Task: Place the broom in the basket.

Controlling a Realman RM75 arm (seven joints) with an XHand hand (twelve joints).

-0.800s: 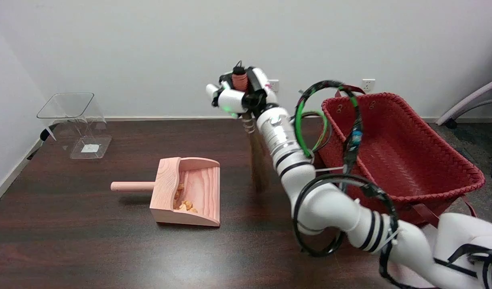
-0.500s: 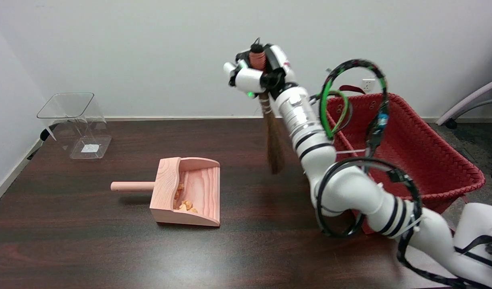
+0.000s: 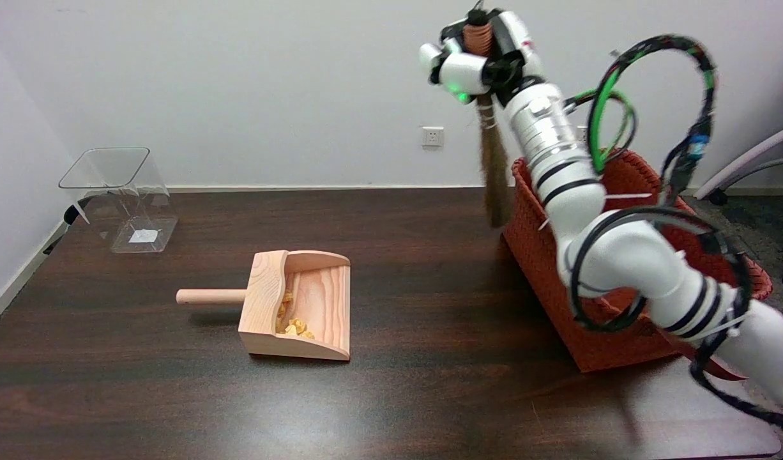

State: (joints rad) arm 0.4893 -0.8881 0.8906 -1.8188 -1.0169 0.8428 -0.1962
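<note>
My right hand [image 3: 478, 57] is raised high near the picture's top, its fingers wrapped around the reddish-brown handle of the small broom [image 3: 492, 169]. The broom hangs upright from the hand, its brown bristles pointing down, their tips level with the near-left rim of the red woven basket [image 3: 545, 255] and just left of it. The basket stands at the table's right end; my arm crosses in front of it and hides much of its inside.
A wooden dustpan [image 3: 299, 303] with yellowish crumbs lies mid-table, handle pointing left. A clear plastic container [image 3: 120, 195] stands upright at the far left. A chair part [image 3: 749, 160] shows at the right edge. Looped cables hang off my arm.
My right hand has carried the broom up and to the right, from above the table's middle to the basket's left rim. The dustpan and the container have stayed put.
</note>
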